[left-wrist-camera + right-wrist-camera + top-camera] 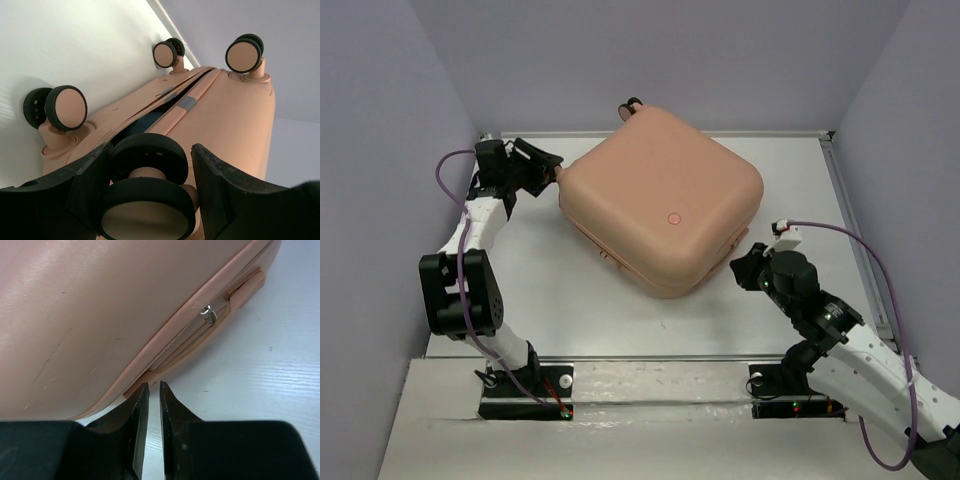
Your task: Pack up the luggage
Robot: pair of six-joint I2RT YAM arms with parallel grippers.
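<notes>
Closing stage of packing, judged from the lid lying down on the shell. The right fingers [140, 415] are standing almost together, with only a thin slit between them and nothing visible in it. Their tips are sitting at the near end of the zip seam [175, 340], touching it or just short; which, cannot be told. Ahead of these tips and off to their right, the zip pull [210, 314] is hanging on the seam beside a moulded side handle [246, 286], apart from the fingers. The luggage [100, 315] is lying flat on the white surface [265, 390], filling the space ahead of the tips. At its far corner the left fingers [225, 185] are standing wide to either side of a corner wheel [147, 165], the wheel filling the space between them, so they are probably clamping it. Beyond them the seam gap [150, 122] is gaping, with something dark blue inside. The next move is probably calling for the right fingers to reach the pull and draw it round the seam
</notes>
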